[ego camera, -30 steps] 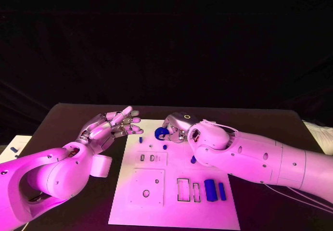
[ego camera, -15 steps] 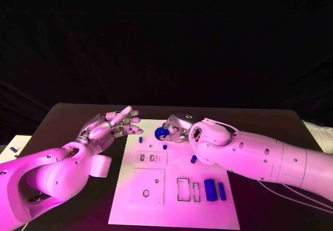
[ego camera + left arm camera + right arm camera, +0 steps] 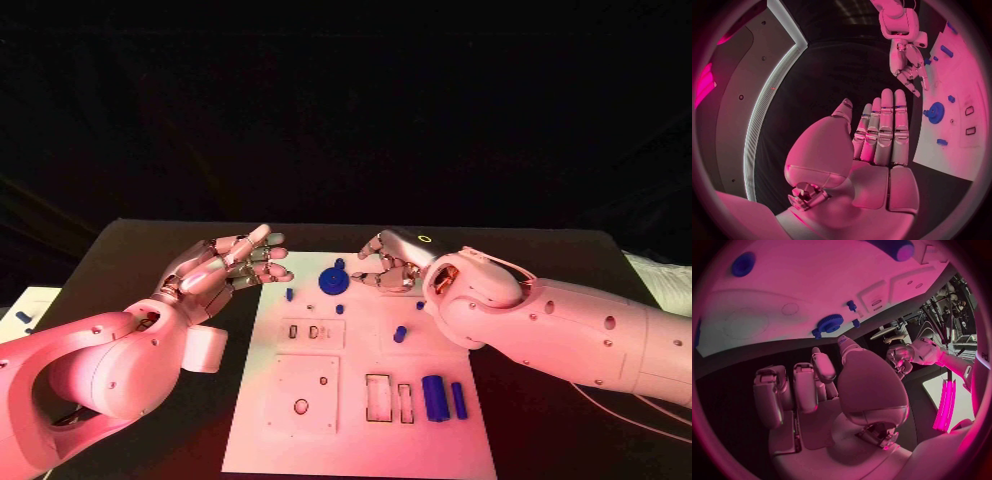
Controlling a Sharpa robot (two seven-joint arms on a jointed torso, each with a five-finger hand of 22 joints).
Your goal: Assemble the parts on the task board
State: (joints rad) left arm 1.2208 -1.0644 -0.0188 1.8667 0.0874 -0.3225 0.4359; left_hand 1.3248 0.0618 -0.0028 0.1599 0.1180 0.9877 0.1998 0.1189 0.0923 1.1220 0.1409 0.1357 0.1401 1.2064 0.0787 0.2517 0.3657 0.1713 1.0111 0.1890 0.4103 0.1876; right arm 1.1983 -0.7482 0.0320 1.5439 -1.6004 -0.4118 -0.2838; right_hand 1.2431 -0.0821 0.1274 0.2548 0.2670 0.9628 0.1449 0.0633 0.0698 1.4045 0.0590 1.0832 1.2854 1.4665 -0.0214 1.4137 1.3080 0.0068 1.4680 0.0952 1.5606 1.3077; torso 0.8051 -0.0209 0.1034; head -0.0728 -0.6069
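I see the task board [image 3: 361, 400] lying in the lower middle of the head view. A blue gear [image 3: 333, 281] sits near its upper edge, a small blue piece touching it — my right hand [image 3: 392, 265] hovers just right of it, fingers curled in and holding nothing. My left hand [image 3: 231, 264] hangs beside the board's upper left corner, fingers loosely apart and empty. Two blue bars [image 3: 444, 397] lie at the board's lower right.
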